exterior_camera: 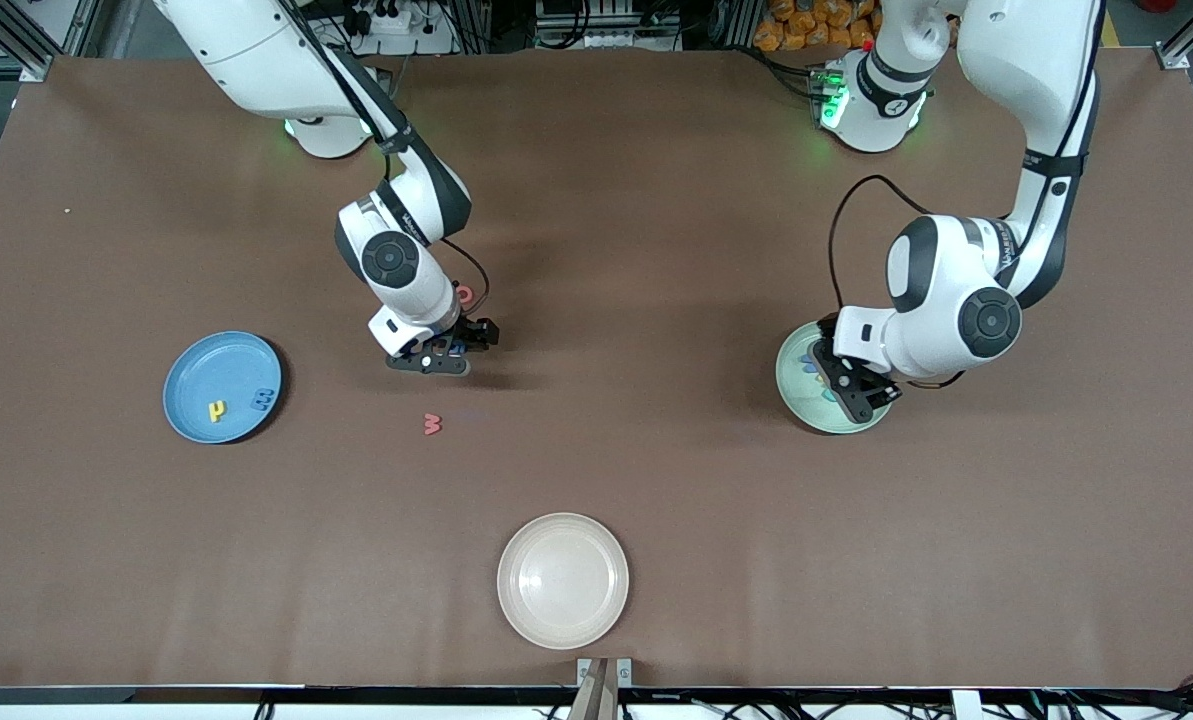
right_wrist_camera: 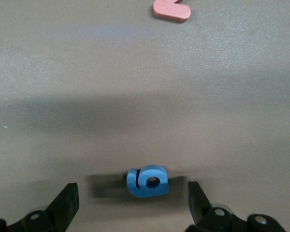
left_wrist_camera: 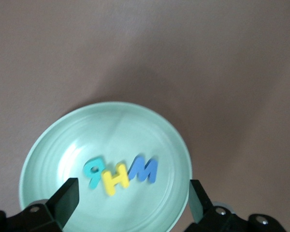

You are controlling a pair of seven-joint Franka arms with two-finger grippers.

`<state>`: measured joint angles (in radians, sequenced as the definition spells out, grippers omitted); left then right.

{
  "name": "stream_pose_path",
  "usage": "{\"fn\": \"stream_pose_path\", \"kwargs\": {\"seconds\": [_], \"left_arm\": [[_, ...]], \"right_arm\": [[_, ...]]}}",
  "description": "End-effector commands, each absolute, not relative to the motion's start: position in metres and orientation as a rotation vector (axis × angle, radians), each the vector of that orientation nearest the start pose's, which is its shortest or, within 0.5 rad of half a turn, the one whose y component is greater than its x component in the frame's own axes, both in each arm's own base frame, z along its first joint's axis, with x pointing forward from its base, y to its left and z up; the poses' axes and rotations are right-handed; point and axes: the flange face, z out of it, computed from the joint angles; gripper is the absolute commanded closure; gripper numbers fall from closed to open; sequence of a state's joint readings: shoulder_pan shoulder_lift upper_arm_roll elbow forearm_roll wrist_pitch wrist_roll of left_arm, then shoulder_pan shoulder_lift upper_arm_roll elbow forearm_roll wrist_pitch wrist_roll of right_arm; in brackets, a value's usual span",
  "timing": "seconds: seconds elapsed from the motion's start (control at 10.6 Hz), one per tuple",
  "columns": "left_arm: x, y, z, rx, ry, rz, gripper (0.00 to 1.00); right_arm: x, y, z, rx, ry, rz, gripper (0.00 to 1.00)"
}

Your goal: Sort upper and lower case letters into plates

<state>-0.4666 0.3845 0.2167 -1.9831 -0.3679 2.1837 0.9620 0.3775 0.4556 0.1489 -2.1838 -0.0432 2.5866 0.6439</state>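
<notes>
The left gripper (exterior_camera: 853, 385) hangs low over the mint green plate (exterior_camera: 806, 412), jaws spread wide and empty. The right gripper (exterior_camera: 443, 352) hovers above the table toward the light blue plate (exterior_camera: 188, 405), jaws wide apart and empty.

The pale mint green plate (left_wrist_camera: 48, 145) lies flat on the desk directly under the left hand (left_wrist_camera: 130, 200), whose fingers stand wide apart above it. Three letters lie flat in it in a touching row: a teal letter (left_wrist_camera: 93, 172), a yellow H (left_wrist_camera: 116, 179) and a blue M (left_wrist_camera: 144, 170). A small blue letter (right_wrist_camera: 148, 181) lies on the desk between the spread fingers of the right hand (right_wrist_camera: 130, 200). A red letter (exterior_camera: 433, 424) lies apart from that hand. The light blue plate (exterior_camera: 206, 365), well apart from both hands, holds a yellow letter (exterior_camera: 217, 410) and a blue letter (exterior_camera: 263, 398).
</notes>
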Motion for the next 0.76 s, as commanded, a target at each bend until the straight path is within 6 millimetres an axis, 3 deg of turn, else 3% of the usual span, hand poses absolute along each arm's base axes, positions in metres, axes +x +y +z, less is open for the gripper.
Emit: {"fn": "stream_pose_path", "kwargs": {"seconds": [0.0,0.28,0.47,0.66], "left_arm": [[0.585,-0.204,0.255,-3.080,1.590,0.053,0.00],[0.603,-0.258,0.229,-3.151,1.486,-0.216,0.00],[0.617,-0.274,0.209,-3.114,1.469,-0.300,0.00],[0.624,-0.286,0.202,-3.057,1.468,-0.398,0.00]], "right_arm": [[0.474,0.280,0.173,-3.116,0.180,0.088,0.00],[0.476,0.275,0.172,-3.118,0.188,0.085,0.00],[0.478,0.273,0.172,-3.118,0.195,0.085,0.00],[0.478,0.272,0.172,-3.118,0.200,0.084,0.00]]}}
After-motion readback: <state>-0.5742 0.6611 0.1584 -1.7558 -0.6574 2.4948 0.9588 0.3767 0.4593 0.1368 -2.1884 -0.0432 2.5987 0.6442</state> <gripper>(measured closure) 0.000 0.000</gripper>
